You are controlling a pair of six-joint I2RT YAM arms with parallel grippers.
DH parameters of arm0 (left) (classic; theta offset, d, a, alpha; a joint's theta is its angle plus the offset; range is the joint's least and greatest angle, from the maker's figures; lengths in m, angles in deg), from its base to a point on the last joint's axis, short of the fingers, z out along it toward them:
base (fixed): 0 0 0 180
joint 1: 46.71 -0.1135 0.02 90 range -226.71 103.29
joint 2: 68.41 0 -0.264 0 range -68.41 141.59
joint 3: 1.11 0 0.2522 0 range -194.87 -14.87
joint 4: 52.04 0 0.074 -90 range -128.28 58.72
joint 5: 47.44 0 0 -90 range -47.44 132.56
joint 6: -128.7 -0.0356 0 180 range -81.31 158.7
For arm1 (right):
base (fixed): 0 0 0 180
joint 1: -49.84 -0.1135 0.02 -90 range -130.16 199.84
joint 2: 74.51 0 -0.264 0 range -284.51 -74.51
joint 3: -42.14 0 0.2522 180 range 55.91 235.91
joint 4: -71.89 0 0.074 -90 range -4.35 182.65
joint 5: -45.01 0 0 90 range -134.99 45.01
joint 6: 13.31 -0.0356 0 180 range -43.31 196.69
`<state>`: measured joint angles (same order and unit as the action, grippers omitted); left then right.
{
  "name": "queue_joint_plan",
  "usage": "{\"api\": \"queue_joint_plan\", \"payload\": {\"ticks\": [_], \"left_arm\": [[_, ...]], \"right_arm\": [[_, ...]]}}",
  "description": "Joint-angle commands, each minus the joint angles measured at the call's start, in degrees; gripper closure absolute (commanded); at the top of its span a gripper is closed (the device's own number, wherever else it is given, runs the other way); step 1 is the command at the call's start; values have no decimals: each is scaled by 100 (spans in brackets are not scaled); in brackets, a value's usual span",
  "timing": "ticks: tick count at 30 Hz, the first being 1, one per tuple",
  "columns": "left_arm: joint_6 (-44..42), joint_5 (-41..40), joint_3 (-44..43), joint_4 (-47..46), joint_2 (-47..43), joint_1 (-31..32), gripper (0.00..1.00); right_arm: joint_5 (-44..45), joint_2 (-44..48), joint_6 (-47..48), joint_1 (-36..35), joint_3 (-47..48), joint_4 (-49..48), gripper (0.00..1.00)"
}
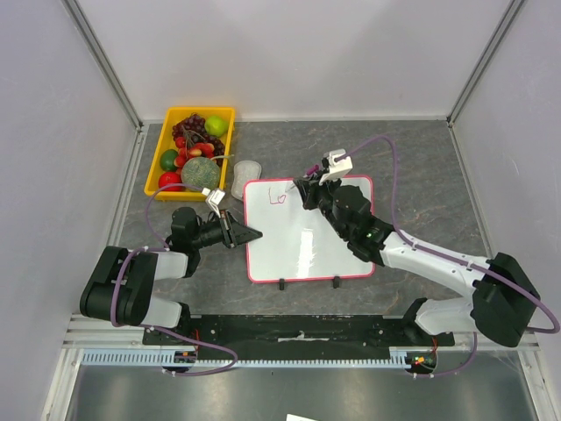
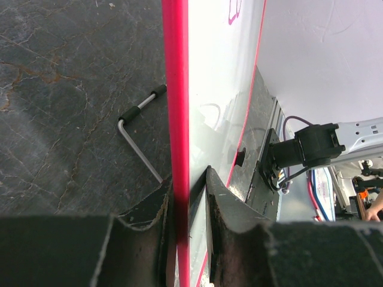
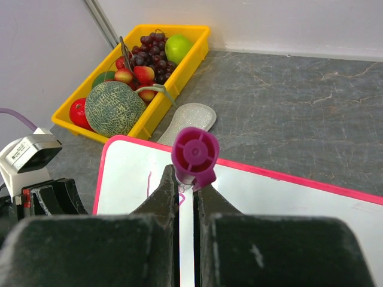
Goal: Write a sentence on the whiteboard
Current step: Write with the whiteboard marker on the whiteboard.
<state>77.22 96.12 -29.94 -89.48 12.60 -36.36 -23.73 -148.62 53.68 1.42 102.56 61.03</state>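
The whiteboard (image 1: 307,250) stands at a slant on the table, pink-red framed, its two black feet at the near edge. A few pink-magenta strokes of the sentence (image 1: 278,198) sit at its far left corner; they cannot be read as words. My left gripper (image 1: 254,234) is shut on the whiteboard's left edge; the left wrist view shows the red frame (image 2: 176,119) between the jaws of this gripper (image 2: 187,185). My right gripper (image 1: 307,186) is shut on a magenta marker (image 3: 195,154), held upright over the board (image 3: 287,197) beside the strokes (image 3: 149,182). The marker tip is hidden.
A yellow tray (image 1: 164,145) of fruit, with a melon (image 3: 114,107), grapes and strawberries, stands at the far left. A grey oval pad (image 1: 247,169) lies between tray and board. A bent metal stand leg is behind the board. Walls enclose the table.
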Motion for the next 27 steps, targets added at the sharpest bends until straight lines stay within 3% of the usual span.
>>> {"api": "queue_joint_plan", "payload": {"ticks": [1, 27], "left_arm": [[-249, -74, -22, -101, 90, 11, 98], [-240, -74, -14, -83, 81, 11, 98]], "right_arm": [[80, -95, -37, 44, 72, -131, 100], [63, 160, -134, 88, -499, 10, 100]]}}
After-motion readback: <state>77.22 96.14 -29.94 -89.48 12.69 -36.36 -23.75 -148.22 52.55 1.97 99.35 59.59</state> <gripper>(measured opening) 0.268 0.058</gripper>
